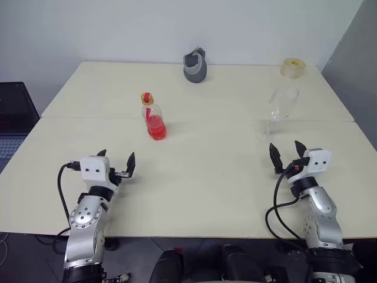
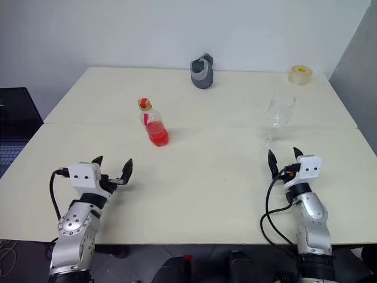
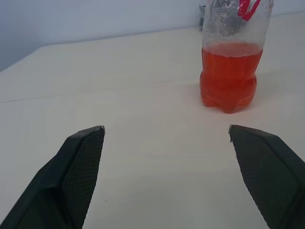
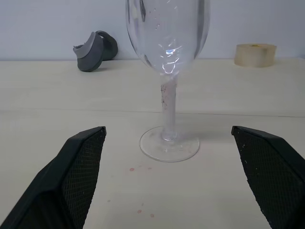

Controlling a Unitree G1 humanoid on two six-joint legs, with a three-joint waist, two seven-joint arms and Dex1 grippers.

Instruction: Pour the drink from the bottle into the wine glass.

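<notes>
From my head camera, the bottle [image 1: 154, 117] stands upright on the desk [image 1: 206, 177], capped in yellow, with the drink [image 1: 156, 128] filling roughly its lower half. Taking the bottle as my landmark: the wine glass [image 1: 277, 112] stands upright well off to its right, empty; a grey jug-like object [image 1: 195, 66] sits beyond it near the far edge of the desk; a pale tape roll [image 1: 293, 67] lies at the far right corner, past the glass. My left hand [image 1: 118, 164] hovers on the near side of the bottle, slightly to its left, fingers spread wide and holding nothing. My right hand [image 1: 287, 154] hovers far to the bottle's right, just on the near side of the glass, fingers likewise spread wide and empty. From my left wrist, both black fingers [image 3: 76, 167] stand apart with bare desk between them; the bottle rises ahead, nearer the right finger's line, not touched. From my right wrist, the glass foot [image 4: 169, 143] rests on the desk ahead, centred between my parted fingers and clear of both; a few small reddish spots mark the desk just before the foot.
</notes>
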